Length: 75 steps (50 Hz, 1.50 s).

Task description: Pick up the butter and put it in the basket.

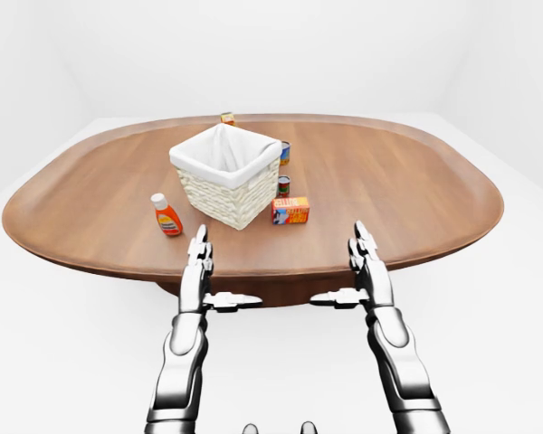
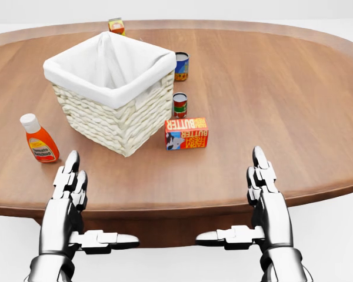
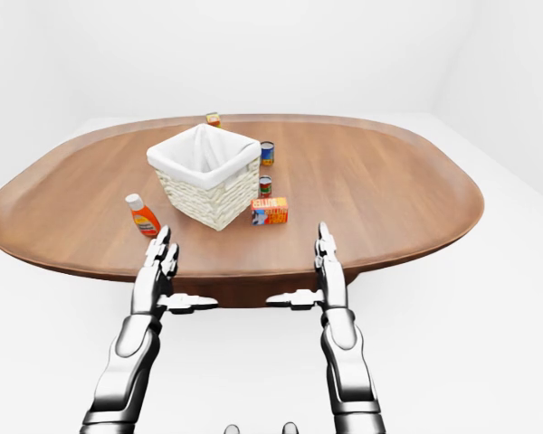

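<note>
One butter (image 2: 186,133) box, printed carton, lies on its long side on the wooden table (image 2: 294,106), just beside the lower right corner of the basket (image 2: 109,88) in the head view and apart from it by a narrow gap. We judge it light and stiff-walled, with flat, somewhat slick printed faces, and liable to dent only under a hard squeeze; we would take it across its two long faces near the middle, fingers on one side and thumb on the other. One woven basket with a white cloth liner, open at the top, stands to its upper left. Two small cans stand above it, the nearer can (image 2: 180,105) close by and the farther can (image 2: 181,66) beside the basket's right corner. One orange sauce bottle (image 2: 39,139) lies left of the basket; one small box (image 2: 116,26) sits near the top edge. Our right hand (image 2: 265,191) and left hand (image 2: 67,194) hover over the table's near rim, fingers straight and thumbs turned inward, both holding nothing and well short of the butter.
</note>
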Motion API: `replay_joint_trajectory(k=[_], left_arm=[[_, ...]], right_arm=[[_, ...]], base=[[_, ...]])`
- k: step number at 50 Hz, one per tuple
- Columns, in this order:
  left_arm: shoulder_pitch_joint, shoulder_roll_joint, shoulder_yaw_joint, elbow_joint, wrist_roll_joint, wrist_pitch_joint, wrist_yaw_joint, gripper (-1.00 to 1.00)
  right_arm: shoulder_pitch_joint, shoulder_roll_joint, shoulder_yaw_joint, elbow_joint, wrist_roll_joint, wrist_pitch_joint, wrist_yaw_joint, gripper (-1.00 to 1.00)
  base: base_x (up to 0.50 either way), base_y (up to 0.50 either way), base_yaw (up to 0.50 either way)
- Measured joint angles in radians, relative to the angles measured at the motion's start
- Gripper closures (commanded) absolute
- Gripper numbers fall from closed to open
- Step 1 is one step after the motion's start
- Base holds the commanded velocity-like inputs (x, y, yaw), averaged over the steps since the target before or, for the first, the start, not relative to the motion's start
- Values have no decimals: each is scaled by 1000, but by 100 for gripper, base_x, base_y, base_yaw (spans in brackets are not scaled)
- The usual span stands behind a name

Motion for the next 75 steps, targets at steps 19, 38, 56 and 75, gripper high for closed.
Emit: replay_joint_trajectory(k=[19,38,56,75], left_arm=[[-4,10,20,12,-7,-5,-19,-100],[-5,25,26,24,-8,-12,-23,-100],[-9,10,22,29,-10,-11,-25,-100],[-11,20,40,-83,-12,89,-7,-100]], right_arm=[[0,-9,-20,3,9,6,16,-100],[-1,2,-20,15,3,1,9,-100],[1,-14,-24,15,0,5,0,-100],[-1,-15,-29,-90,-20,86,-10,-100]], base=[[0,0,0],[0,39,0],[0,7,0],[0,4,0]])
